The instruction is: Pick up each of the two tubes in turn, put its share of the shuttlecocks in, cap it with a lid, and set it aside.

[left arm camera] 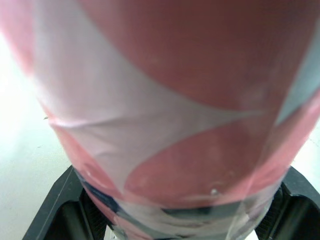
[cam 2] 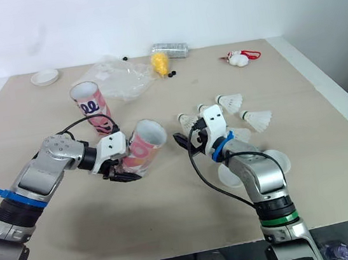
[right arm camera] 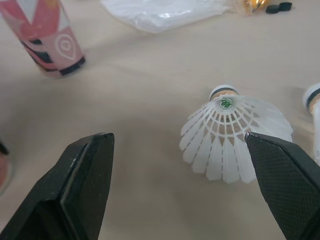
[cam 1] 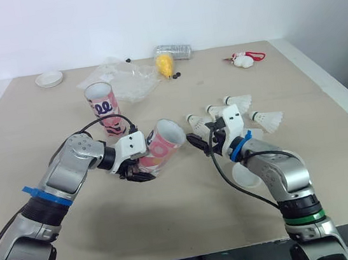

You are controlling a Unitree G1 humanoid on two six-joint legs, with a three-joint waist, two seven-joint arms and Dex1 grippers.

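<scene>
My left gripper (cam 1: 137, 170) is shut on a pink and white tube (cam 1: 160, 146) and holds it tilted just above the table, its open mouth turned toward my right arm. Up close, the tube (left arm camera: 165, 100) sits between the black fingers (left arm camera: 60, 210). A second pink tube (cam 1: 102, 107) stands upright behind it. My right gripper (cam 1: 196, 143) is open and empty, a short way from the held tube's mouth. Several white shuttlecocks lie by it, one (right arm camera: 235, 135) just beyond its fingers, others (cam 1: 238, 102) (cam 1: 267, 119) farther right. White lids (cam 2: 274, 161) lie under my right forearm.
At the table's far side lie a crumpled clear plastic bag (cam 1: 122, 79), a yellow object (cam 1: 165, 64), a clear box (cam 1: 173, 51), a small white dish (cam 1: 49, 78) and a red and white item (cam 1: 242, 59). The table's right edge (cam 1: 343, 101) runs well away from the shuttlecocks.
</scene>
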